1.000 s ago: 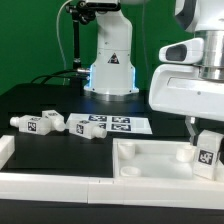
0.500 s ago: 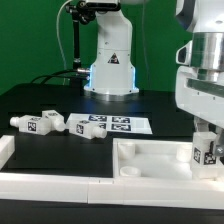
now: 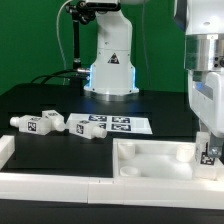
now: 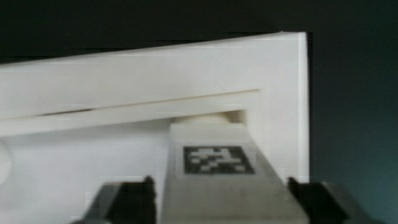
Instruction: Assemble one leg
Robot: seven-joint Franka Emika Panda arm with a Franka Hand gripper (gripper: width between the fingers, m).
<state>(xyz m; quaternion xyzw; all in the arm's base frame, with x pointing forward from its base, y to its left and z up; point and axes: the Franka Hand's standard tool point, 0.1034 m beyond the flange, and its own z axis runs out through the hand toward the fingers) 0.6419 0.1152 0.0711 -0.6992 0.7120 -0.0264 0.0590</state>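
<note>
My gripper [image 3: 209, 149] is at the exterior view's right, over the near right corner of the white tray-shaped tabletop [image 3: 150, 165]. It is part open around a leg [image 3: 211, 154], a short white peg with a black-and-white tag, upright. In the wrist view the leg [image 4: 217, 160] sits between my two dark fingers [image 4: 128, 202], with the gripper [image 4: 217, 208] part open around it, and its end points at the tabletop's corner [image 4: 143, 100]. Whether the leg touches the tabletop is not clear.
Three loose legs [image 3: 35, 122] [image 3: 80, 125] lie on the black table at the exterior view's left. The marker board [image 3: 118, 125] lies behind the tabletop. A white robot base [image 3: 110, 60] stands at the back, and a white rail [image 3: 60, 183] runs along the front.
My gripper has stayed over the same spot and opened a little around the leg. The loose legs have not moved.
</note>
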